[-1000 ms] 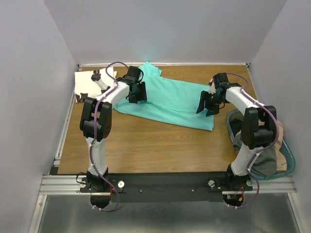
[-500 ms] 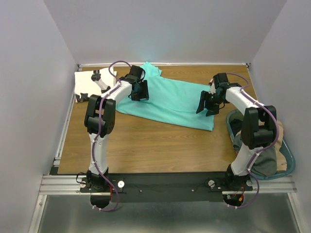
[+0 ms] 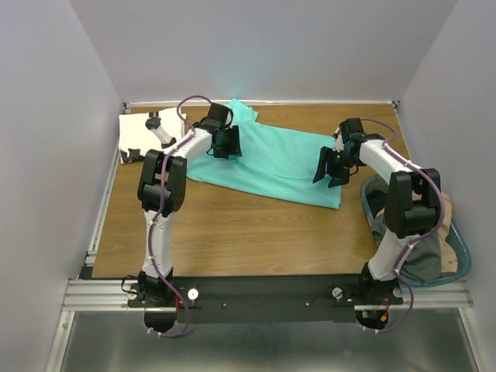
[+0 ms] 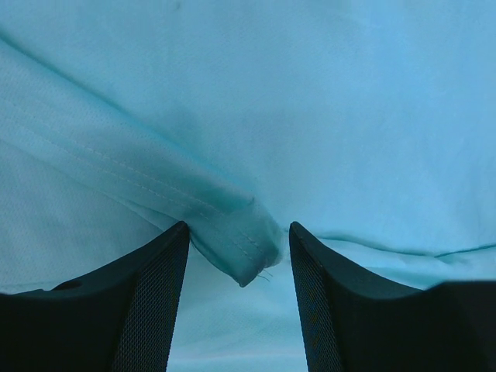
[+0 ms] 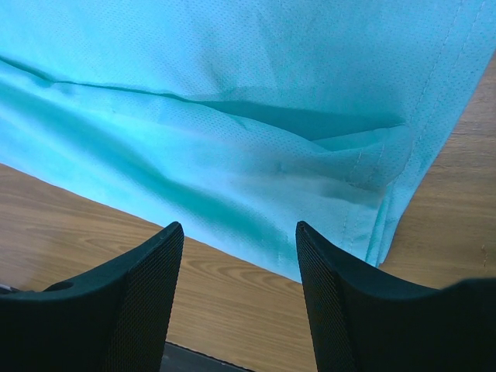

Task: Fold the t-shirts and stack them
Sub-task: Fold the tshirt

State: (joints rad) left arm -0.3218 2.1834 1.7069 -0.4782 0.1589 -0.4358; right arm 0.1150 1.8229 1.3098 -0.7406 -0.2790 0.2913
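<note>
The turquoise t-shirt [image 3: 275, 159] lies spread across the back of the wooden table [image 3: 232, 232], partly folded. My left gripper [image 3: 227, 143] hovers over its left part, jaws open. In the left wrist view a hemmed cloth corner [image 4: 244, 252] sits between the open fingertips [image 4: 159, 263], apart from both pads. My right gripper [image 3: 328, 167] stands open over the shirt's right end. The right wrist view shows the turquoise t-shirt's near edge [image 5: 256, 232] and bare wood between its fingers [image 5: 155, 271]. The white t-shirt [image 3: 143, 132] with black marks lies folded at the back left corner.
A blue-rimmed basket [image 3: 457, 248] with grey and tan cloth hangs off the table's right side. Grey walls close in the left, back and right. A metal rail [image 3: 101, 217] runs along the table's left edge.
My left gripper has moved a little to the right and further back over the turquoise shirt. The right arm has stayed still.
</note>
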